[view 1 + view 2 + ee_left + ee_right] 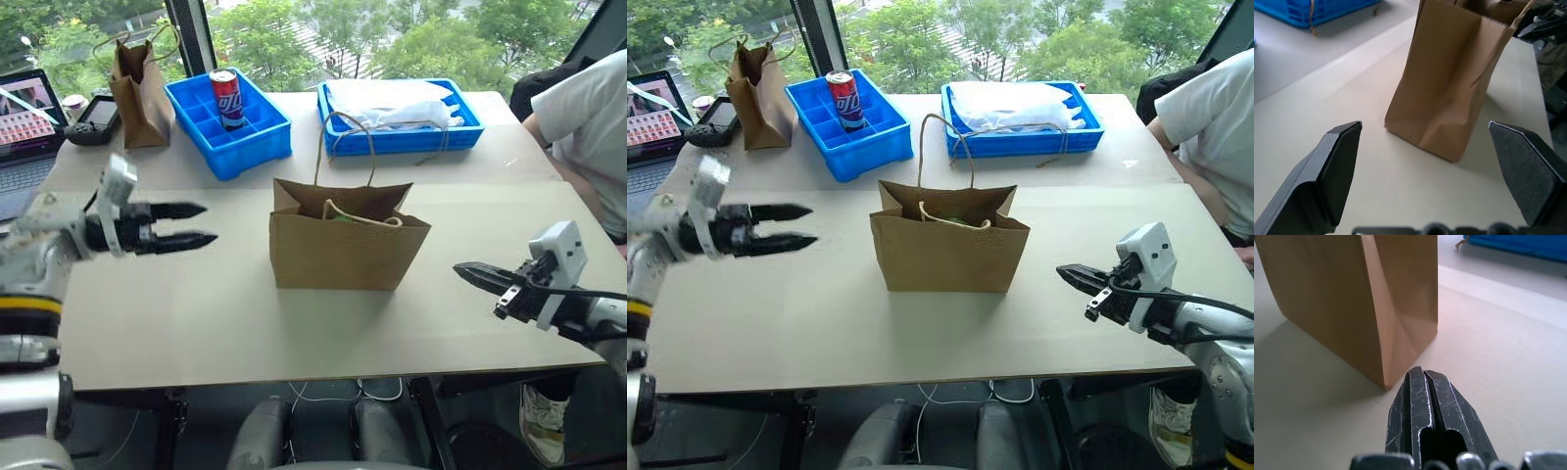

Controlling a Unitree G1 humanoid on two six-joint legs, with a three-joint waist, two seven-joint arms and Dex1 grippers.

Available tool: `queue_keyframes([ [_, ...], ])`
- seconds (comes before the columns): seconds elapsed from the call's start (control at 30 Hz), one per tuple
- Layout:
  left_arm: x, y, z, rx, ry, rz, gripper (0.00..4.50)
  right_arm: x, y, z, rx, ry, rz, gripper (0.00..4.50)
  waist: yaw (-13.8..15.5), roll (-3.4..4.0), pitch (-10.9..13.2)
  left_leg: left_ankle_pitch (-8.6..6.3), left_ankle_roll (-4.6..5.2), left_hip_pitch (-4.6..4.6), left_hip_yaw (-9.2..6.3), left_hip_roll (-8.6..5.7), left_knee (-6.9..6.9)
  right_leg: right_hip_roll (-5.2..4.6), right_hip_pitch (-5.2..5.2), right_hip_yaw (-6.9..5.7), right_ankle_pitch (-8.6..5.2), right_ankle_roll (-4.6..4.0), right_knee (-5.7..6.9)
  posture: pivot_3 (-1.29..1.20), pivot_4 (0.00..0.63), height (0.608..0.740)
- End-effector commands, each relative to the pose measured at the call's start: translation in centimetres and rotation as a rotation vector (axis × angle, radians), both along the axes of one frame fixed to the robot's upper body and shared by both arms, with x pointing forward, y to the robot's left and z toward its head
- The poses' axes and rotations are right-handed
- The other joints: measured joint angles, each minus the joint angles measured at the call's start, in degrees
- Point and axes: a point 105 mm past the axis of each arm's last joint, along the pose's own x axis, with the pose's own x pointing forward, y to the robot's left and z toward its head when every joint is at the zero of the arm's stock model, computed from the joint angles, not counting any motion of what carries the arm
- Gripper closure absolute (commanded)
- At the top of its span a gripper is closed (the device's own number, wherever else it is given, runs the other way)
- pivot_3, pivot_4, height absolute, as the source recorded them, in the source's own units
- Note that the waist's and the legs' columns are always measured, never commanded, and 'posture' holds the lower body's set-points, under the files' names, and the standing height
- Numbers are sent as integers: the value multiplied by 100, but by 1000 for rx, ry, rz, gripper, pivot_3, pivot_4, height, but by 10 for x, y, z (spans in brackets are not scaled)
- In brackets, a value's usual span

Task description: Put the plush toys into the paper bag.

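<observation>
We see the wide brown kraft paper bag [338, 250] standing upright mid-table on the pale board tabletop [196, 313], bare board on both its sides and in front. Its twisted cord handles [345, 147] arch over the open mouth. Behind it, two blue plastic trays [227, 122] and a narrow, taller brown paper bag [140, 93] crowd the far edge; a seated person's white sleeve [588, 117] borders the right.

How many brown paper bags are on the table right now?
2. The wide paper bag stands mid-table between the grippers, something green just visible inside. A narrower, taller bag stands at the far left corner, beside the blue compartment tray holding a can.
</observation>
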Motion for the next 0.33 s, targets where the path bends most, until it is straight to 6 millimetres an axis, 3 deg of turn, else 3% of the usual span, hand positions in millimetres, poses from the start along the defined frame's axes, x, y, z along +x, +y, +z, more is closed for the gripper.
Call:
queue_keyframes([
  [0.03,0,10,8,81,-198,204,28,5,-5,-2,7,-54,-66,4500,27,-1,-2,0,-2,0,-1,0,0,-1,0,1,1,-1,2,0,150,740],
  [0.13,-5,8,-3,69,-187,236,28,6,-8,-11,-22,-44,-89,4500,74,-1,-1,2,-7,3,0,-4,-6,-14,-4,3,2,-4,1,0,150,740],
  [0.33,4,12,-22,81,-135,317,28,13,-17,-16,-61,-54,-133,4500,74,3,-4,2,-8,8,2,-12,-6,-17,-2,-2,4,-6,3,0,150,740],
])
